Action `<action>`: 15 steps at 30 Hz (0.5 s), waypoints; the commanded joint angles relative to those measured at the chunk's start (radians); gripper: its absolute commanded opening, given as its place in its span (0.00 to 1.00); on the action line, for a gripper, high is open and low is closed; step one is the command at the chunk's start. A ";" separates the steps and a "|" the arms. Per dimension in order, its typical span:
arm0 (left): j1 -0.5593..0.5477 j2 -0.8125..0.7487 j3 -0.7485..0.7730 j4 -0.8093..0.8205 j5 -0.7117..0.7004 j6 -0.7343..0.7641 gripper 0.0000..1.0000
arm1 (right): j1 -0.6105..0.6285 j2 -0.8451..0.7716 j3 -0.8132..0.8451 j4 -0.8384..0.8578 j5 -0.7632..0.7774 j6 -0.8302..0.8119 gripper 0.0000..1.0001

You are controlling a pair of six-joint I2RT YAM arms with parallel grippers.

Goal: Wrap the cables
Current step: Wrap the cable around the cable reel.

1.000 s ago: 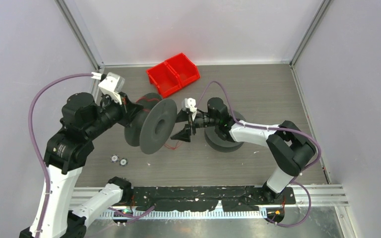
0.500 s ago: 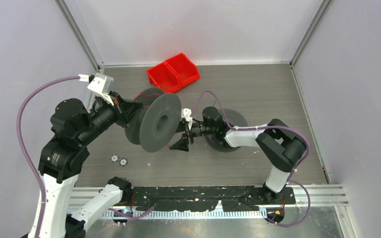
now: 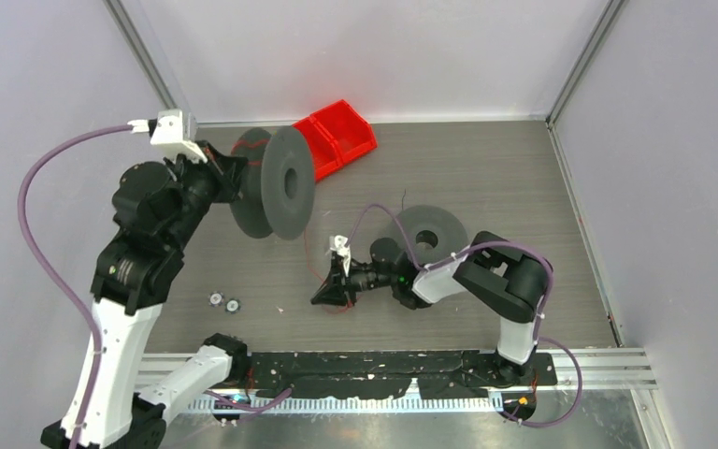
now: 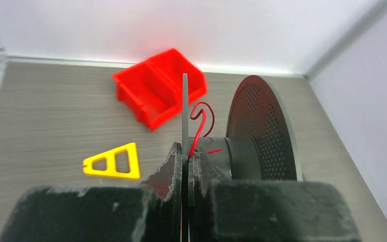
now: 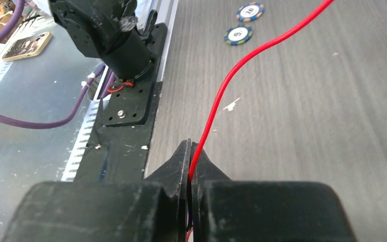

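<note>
My left gripper [image 3: 231, 178] [image 4: 185, 151] is shut on the thin near flange [image 4: 185, 108] of a dark grey spool [image 3: 278, 182], held upright above the table's back left. Red cable [image 4: 199, 126] loops at the spool's hub beside the perforated far flange [image 4: 262, 126]. From the spool a thin red strand [image 3: 306, 245] runs down to my right gripper [image 3: 323, 295] [image 5: 190, 146]. That gripper lies low over the table's middle, shut on the red cable [image 5: 221, 96], which emerges from between its fingertips.
A second grey spool [image 3: 427, 232] lies flat right of centre. Red bins [image 3: 337, 136] [image 4: 158, 93] stand at the back. A yellow triangle [image 4: 113, 162] lies on the table. Two poker chips [image 3: 223, 301] [image 5: 244, 22] lie front left, near the left arm's base [image 5: 106, 30].
The left arm carried the spool up and back to the left. The right gripper dropped toward the table's front middle and went from open to shut on the red cable.
</note>
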 commanded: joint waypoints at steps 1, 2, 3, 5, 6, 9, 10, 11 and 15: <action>0.048 0.079 0.002 0.182 -0.217 -0.075 0.00 | 0.134 -0.171 -0.007 -0.187 0.173 -0.076 0.06; 0.053 0.096 0.002 0.191 -0.228 -0.076 0.00 | 0.156 -0.210 -0.009 -0.225 0.205 -0.118 0.06; 0.063 0.114 0.006 0.192 -0.228 -0.075 0.00 | 0.198 -0.227 -0.019 -0.268 0.217 -0.131 0.06; 0.080 0.147 0.020 0.184 -0.217 -0.070 0.00 | 0.248 -0.274 -0.042 -0.303 0.259 -0.149 0.06; 0.087 0.159 0.022 0.182 -0.209 -0.066 0.00 | 0.262 -0.302 -0.046 -0.316 0.279 -0.160 0.06; 0.104 0.179 0.014 0.181 -0.210 -0.053 0.00 | 0.322 -0.343 -0.054 -0.366 0.305 -0.185 0.06; 0.111 0.184 0.012 0.180 -0.210 -0.049 0.00 | 0.332 -0.360 -0.054 -0.371 0.303 -0.191 0.06; 0.120 0.189 0.009 0.177 -0.210 -0.044 0.00 | 0.352 -0.369 -0.053 -0.390 0.302 -0.200 0.05; 0.147 0.217 0.004 0.161 -0.223 -0.010 0.00 | 0.396 -0.421 -0.029 -0.477 0.310 -0.233 0.05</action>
